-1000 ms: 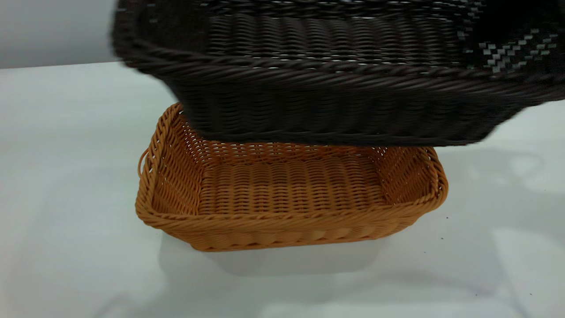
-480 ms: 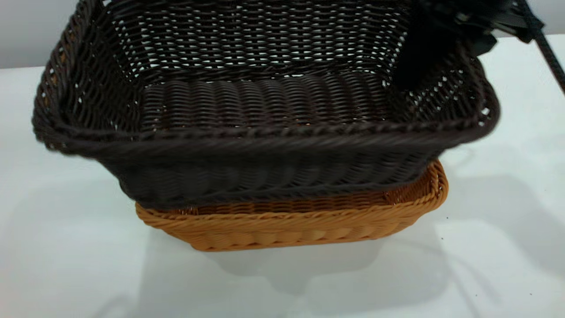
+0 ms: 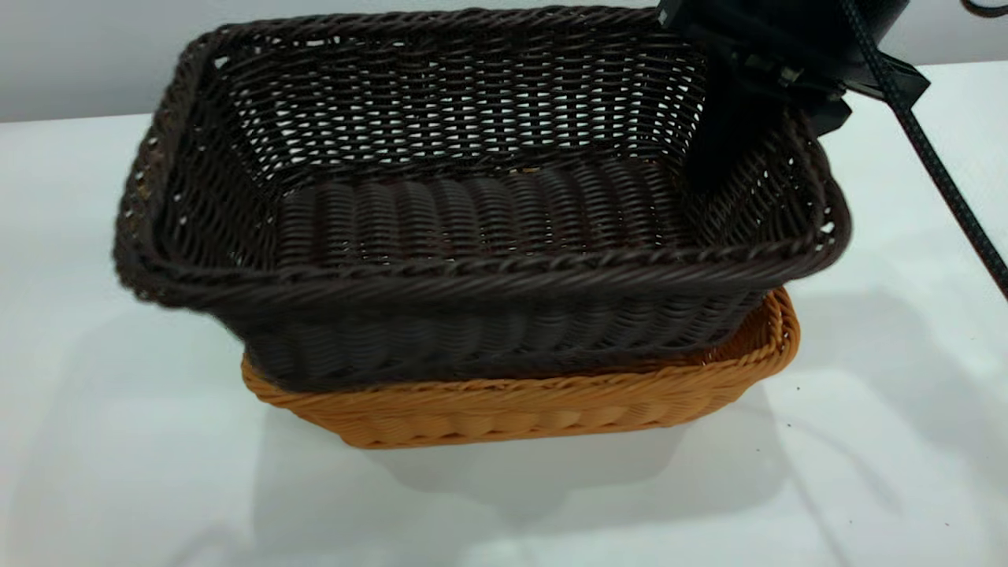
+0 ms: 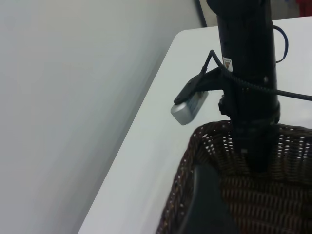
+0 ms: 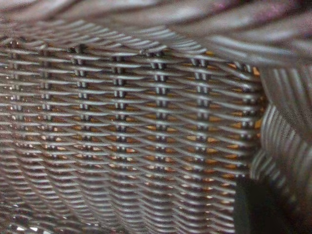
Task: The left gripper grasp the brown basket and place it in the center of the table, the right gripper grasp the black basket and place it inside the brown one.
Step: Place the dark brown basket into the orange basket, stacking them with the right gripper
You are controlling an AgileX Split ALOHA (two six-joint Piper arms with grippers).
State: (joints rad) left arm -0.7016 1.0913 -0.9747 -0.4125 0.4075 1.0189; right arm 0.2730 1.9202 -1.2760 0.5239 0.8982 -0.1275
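Observation:
The black basket point(image 3: 472, 213) hangs low over the brown basket point(image 3: 551, 402), its bottom still above the brown rim and its left end overhanging. The brown basket stands on the white table point(image 3: 118, 472) near the middle. My right gripper point(image 3: 736, 150) is shut on the black basket's right wall, one finger inside it. In the right wrist view the dark weave point(image 5: 122, 122) fills the picture, with orange showing through the gaps. My left gripper is out of the exterior view; its wrist view shows one dark finger point(image 4: 204, 209) close above the black basket point(image 4: 273, 195).
The right arm's column point(image 4: 246, 73) with its silver camera module point(image 4: 187, 107) rises from the basket's wall. A braided cable point(image 3: 945, 189) runs down at the right. A grey wall point(image 3: 79, 55) bounds the table's far edge.
The black basket has come down from high above the brown basket and now hangs lower, just over it, with its open top facing the camera. The brown basket has not moved.

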